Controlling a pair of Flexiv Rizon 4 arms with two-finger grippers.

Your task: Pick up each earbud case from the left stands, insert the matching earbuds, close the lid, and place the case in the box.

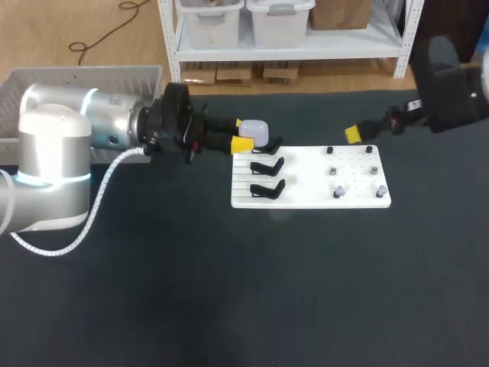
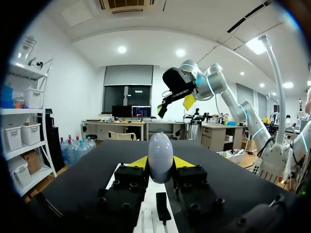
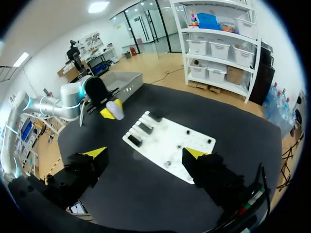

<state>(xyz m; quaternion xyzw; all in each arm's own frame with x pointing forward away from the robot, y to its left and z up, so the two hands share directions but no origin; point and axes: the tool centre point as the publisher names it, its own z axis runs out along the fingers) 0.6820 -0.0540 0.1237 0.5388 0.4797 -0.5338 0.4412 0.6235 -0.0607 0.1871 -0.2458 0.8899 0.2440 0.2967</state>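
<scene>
My left gripper (image 1: 243,134) is shut on a white earbud case (image 1: 256,131), held just above the far left corner of the white board (image 1: 309,200). In the left wrist view the case (image 2: 160,156) stands upright between the yellow tips, above a black stand (image 2: 163,208). Three empty black stands (image 1: 267,164) (image 1: 267,188) remain on the board's left. Small earbuds (image 1: 337,192) sit on pegs at its right. My right gripper (image 1: 355,135) hovers open beyond the board's far right corner. In the right wrist view it (image 3: 146,153) is wide open above the board (image 3: 194,145), nothing between its fingers.
A grey box (image 1: 84,76) stands at the table's far left corner, also seen in the right wrist view as the grey box (image 3: 119,80) behind my left arm. Dark table surface (image 1: 252,290) stretches in front of the board.
</scene>
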